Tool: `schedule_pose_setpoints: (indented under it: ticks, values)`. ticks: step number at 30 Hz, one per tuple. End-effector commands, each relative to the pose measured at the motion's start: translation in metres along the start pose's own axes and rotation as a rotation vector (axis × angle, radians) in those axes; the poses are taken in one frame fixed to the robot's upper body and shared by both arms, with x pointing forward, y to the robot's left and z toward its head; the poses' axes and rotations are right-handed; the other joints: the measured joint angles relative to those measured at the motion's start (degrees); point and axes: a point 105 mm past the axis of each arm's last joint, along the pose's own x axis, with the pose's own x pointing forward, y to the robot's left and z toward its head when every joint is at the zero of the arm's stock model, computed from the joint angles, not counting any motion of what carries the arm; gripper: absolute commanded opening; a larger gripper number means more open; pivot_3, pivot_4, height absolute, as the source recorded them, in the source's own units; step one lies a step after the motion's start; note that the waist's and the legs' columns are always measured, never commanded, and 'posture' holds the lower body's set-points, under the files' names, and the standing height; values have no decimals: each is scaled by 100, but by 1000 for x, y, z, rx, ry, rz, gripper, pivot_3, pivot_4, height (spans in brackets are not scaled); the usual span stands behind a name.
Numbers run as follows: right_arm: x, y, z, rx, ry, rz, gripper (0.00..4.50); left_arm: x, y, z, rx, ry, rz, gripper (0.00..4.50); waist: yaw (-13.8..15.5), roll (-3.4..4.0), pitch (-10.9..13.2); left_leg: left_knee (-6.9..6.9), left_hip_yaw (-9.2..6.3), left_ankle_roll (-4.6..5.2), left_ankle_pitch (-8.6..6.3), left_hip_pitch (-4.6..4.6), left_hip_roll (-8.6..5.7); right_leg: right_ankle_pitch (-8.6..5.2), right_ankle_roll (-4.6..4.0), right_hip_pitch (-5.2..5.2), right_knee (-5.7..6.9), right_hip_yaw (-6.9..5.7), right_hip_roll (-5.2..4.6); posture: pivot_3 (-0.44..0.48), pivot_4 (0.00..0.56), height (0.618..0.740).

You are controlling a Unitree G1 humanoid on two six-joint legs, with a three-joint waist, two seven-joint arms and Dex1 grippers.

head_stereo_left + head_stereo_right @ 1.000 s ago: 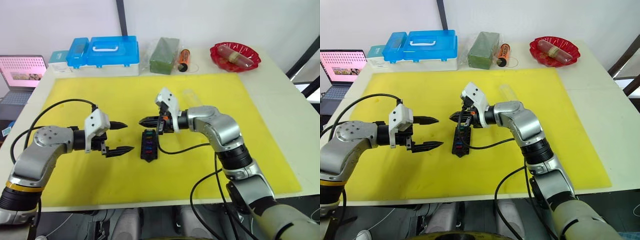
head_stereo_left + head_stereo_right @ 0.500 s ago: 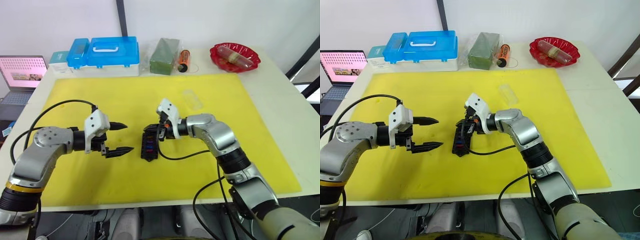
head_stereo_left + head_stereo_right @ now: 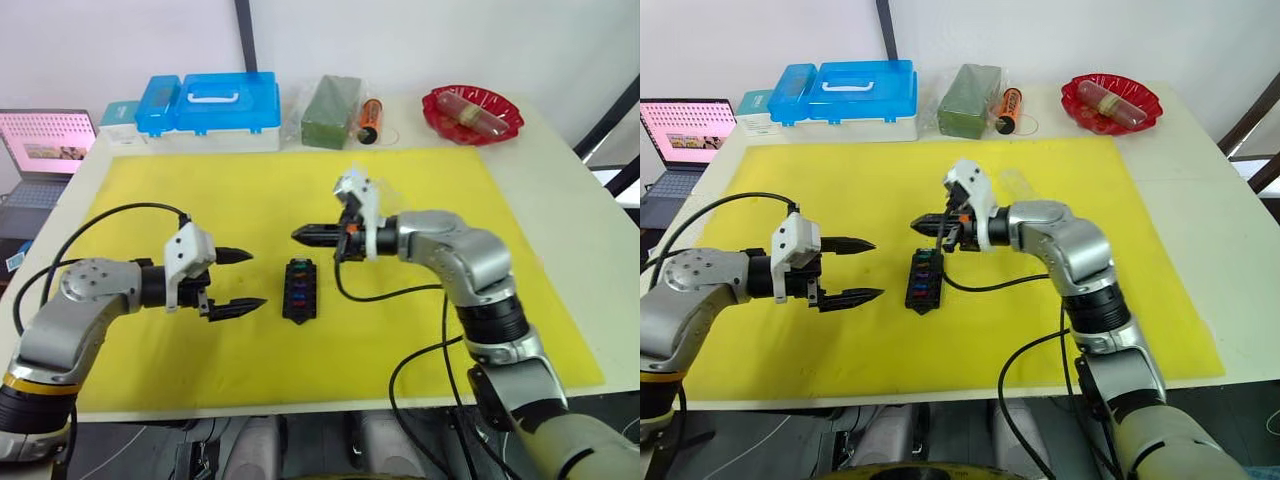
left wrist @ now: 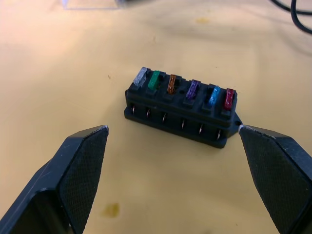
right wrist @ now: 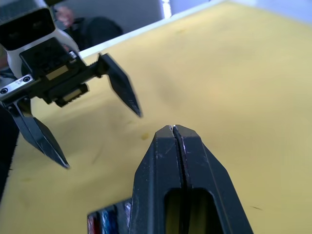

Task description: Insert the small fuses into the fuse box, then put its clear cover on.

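Note:
The black fuse box (image 3: pixel 299 291) lies flat in the middle of the yellow mat. A row of small fuses (image 4: pixel 184 88) stands in its slots: grey, green, orange, purple, blue and red. My left gripper (image 3: pixel 256 279) is open just left of the box, level with it, with nothing between its fingers. Above and just behind the box hovers my right gripper (image 3: pixel 301 236), shut and empty, pointing left. The clear cover (image 3: pixel 1016 183) lies on the mat behind my right wrist, partly hidden by it.
Along the back edge stand a blue lidded case (image 3: pixel 208 103), a green block in a clear bag (image 3: pixel 329 110), an orange tube (image 3: pixel 369 118) and a red bowl (image 3: pixel 471 112). A laptop (image 3: pixel 45 145) sits at far left. A black cable (image 3: pixel 380 295) trails right of the box.
My right gripper has lifted off the fuse box and drawn back and to the right, shut with nothing in it. The left arm has shifted slightly left.

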Motion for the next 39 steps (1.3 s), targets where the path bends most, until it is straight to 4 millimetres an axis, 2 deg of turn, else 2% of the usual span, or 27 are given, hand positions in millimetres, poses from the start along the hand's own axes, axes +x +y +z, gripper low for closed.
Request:
schedule_pose_setpoints:
  ticks: [1,4,5,7,10,15,17,22,25,28,31,34,39]
  values:
    - [-37,-22,14,-88,-14,-144,15,-11,3,14,30,-24,41,4500,13,-1,0,0,0,0,0,0,0,0,0,0,-1,0,0,0,150,740]
    - [-68,-34,10,-89,7,-204,639,-14,4,16,30,-21,66,4500,22,-1,1,0,3,0,0,-2,-1,-1,0,1,-5,0,-1,0,150,740]
    - [-81,-38,4,-90,31,-223,977,-14,3,17,29,-23,74,4500,21,-1,1,0,4,0,0,-2,-1,-1,0,1,-6,0,0,0,150,740]
    - [-125,-43,-18,-85,143,-297,1673,-27,0,15,16,-12,97,4500,42,-4,1,-2,3,0,0,-4,0,-1,0,1,-9,0,0,0,150,740]
    - [-161,-42,-33,-87,227,-346,2763,-36,-1,16,12,2,127,4500,69,2,5,-2,11,10,-6,-4,0,-3,3,2,-14,3,-5,0,150,740]
    - [-194,-40,-39,-78,279,-421,4438,-50,6,19,19,24,153,4500,32,2,4,3,18,11,-5,7,5,-12,-21,5,-9,6,7,0,150,740]
    - [-198,-39,-41,-72,282,-430,4474,-52,7,17,17,31,154,4500,25,2,4,3,19,11,-5,9,5,-13,-21,7,-10,7,7,0,150,740]
    - [-194,-43,-36,-89,260,-457,4474,-50,10,15,20,34,149,4500,23,2,5,3,20,10,-5,6,5,-12,-17,8,-13,8,4,0,150,740]
    - [-173,-61,-31,-95,219,-508,4474,-40,16,13,24,18,137,4500,-4,2,4,6,20,10,-5,8,4,-11,-19,9,-11,9,5,0,150,740]
    - [-151,-98,-29,-84,216,-657,4474,-22,13,13,21,-8,89,4500,-33,-2,2,7,21,10,-4,17,5,-9,-23,14,-8,10,8,0,150,740]
    - [-130,-110,-29,-24,199,-662,4474,-12,13,12,27,-18,71,4500,-7,-2,3,1,19,10,-4,6,4,1,-4,3,-8,13,9,0,150,740]
    - [-100,-130,-39,6,217,-675,4474,-1,9,15,35,-42,56,4500,77,0,4,-2,10,10,-5,-12,3,-1,-1,-9,-9,9,5,0,150,740]
    - [-70,-147,-44,72,196,-664,4474,6,2,13,23,-51,49,4500,18,-1,4,5,26,12,-6,-1,-1,2,1,-2,-7,21,2,0,150,740]
